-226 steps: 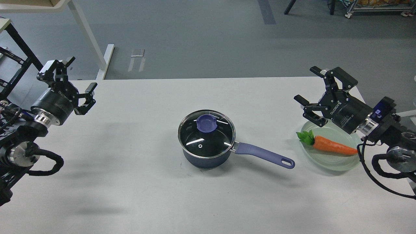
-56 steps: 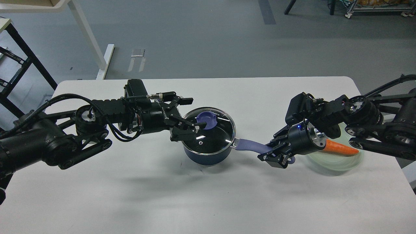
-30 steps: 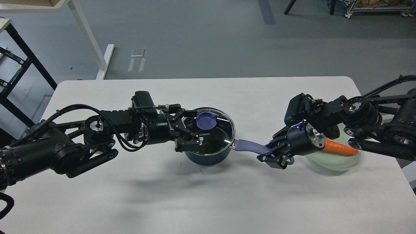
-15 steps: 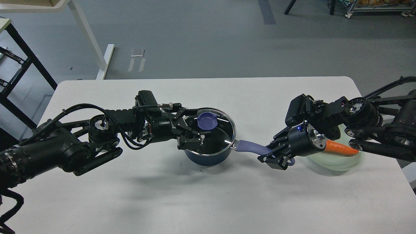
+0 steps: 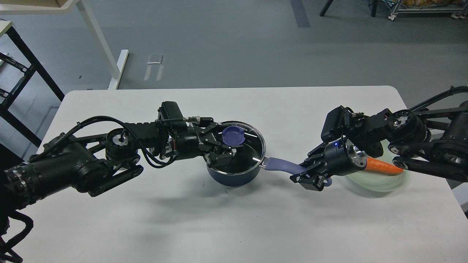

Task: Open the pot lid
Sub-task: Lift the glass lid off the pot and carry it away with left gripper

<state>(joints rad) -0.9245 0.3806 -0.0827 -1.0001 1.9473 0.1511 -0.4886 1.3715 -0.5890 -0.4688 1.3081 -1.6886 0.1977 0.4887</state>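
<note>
Glass lid (image 5: 243, 151) sits closed on the blue saucepan (image 5: 234, 177) at table (image 5: 219, 226) centre; left tool (image 5: 223, 141) closing around its knob (image 5: 233, 136); right tool (image 5: 306, 174) clamps the purple handle (image 5: 283, 166).

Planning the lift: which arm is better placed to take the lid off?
Left. Its gripper is closing around the lid's knob, while the right gripper is shut on the pot handle, steadying it.
</note>
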